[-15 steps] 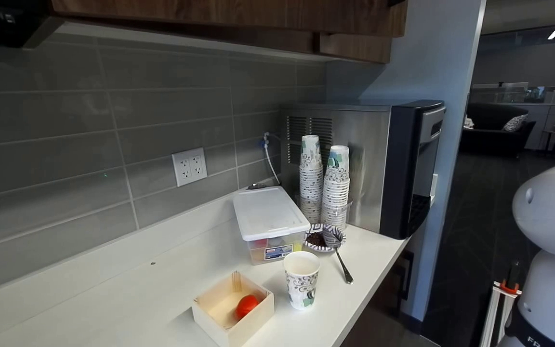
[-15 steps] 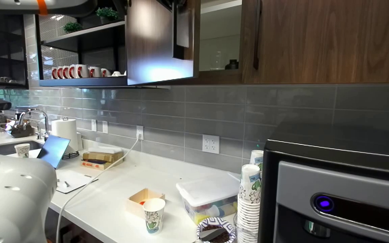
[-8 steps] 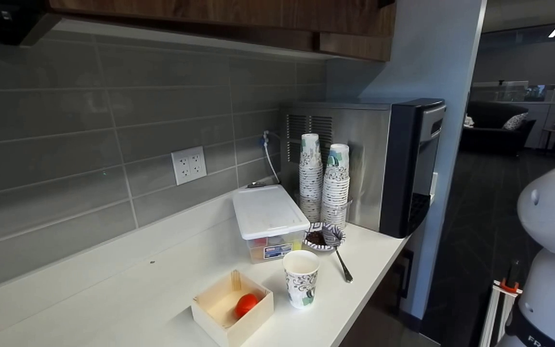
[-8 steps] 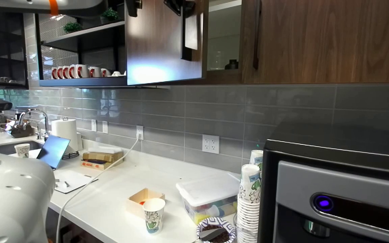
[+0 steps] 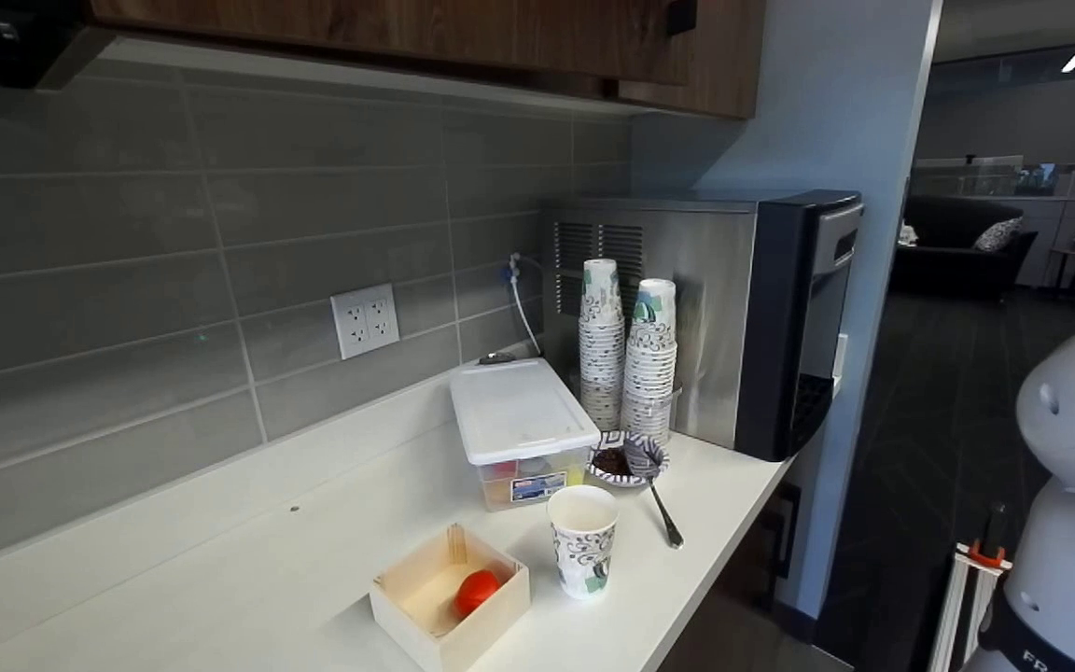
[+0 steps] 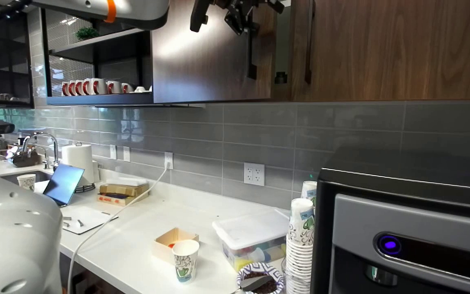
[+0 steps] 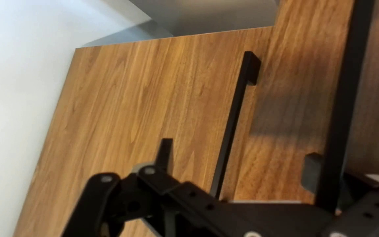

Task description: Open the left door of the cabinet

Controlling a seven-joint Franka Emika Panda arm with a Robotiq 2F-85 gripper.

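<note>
The brown wood-grain cabinet's left door [image 6: 210, 61] stands ajar, with a narrow gap beside the right door [image 6: 382, 53]. The left door also shows along the top of an exterior view [image 5: 407, 37]. My gripper [image 6: 255, 14] is at the upper part of the left door's black handle [image 6: 251, 61]. In the wrist view, my gripper [image 7: 239, 158] is open, its fingers wide apart. One finger is partly hidden behind the near handle [image 7: 344, 108], between bar and door. I cannot tell whether it touches. The right door's handle [image 7: 232, 131] shows beyond.
Below are a black-and-steel appliance [image 5: 659, 233], stacked paper cups [image 5: 651, 373], a lidded plastic box [image 5: 523, 411], a paper cup [image 5: 584, 551] and a small wooden box [image 5: 491, 635] on the counter. Open shelves with mugs [image 6: 92, 87] adjoin the left door.
The left door has swung toward the cabinet, and the gap beside the right door has narrowed. My arm and gripper have moved along with it, toward the right door.
</note>
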